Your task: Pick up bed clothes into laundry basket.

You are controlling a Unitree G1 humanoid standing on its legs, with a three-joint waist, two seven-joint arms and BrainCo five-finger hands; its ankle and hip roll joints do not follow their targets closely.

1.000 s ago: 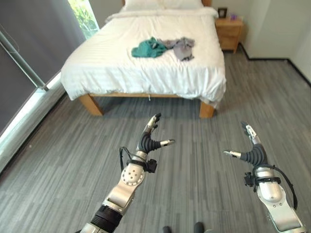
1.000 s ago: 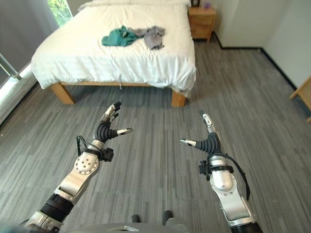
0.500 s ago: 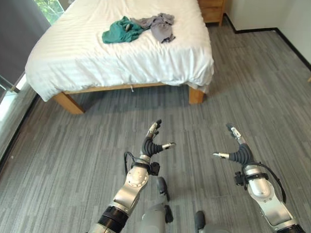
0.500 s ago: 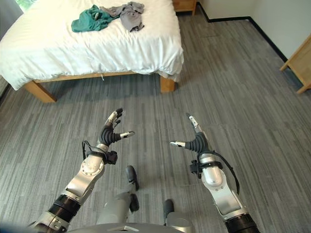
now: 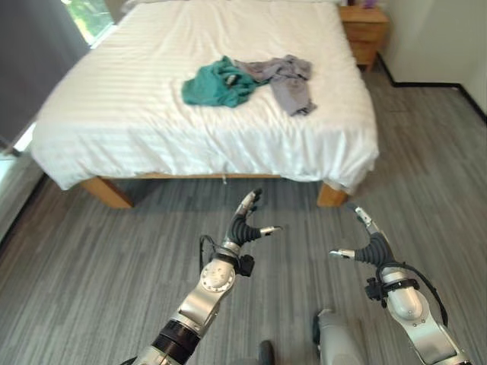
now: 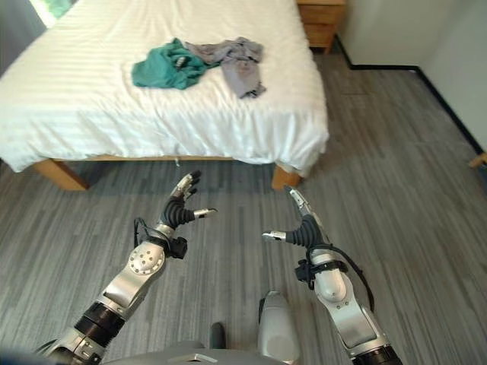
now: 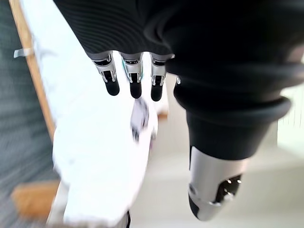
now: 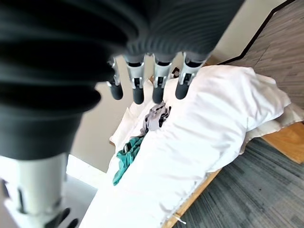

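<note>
Clothes are lying ahead of both hands: a green piece [image 5: 218,82] touching a grey piece [image 5: 289,77] side by side, near the bed's [image 5: 114,137] middle. Left hand [image 5: 245,222] and right hand [image 5: 365,245] are hanging spread and empty (about equally far).

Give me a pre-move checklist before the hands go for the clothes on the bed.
1. Left hand empty, fingers open: ok.
2. Right hand empty, fingers open: ok.
3. Green garment lying free on the bed: ok.
4. Grey garment beside it, touching it: ok.
5. Hands within reach of the clothes: not ok, both hover over the floor short of the bed.
6. Laundry basket located: cannot tell.
</note>
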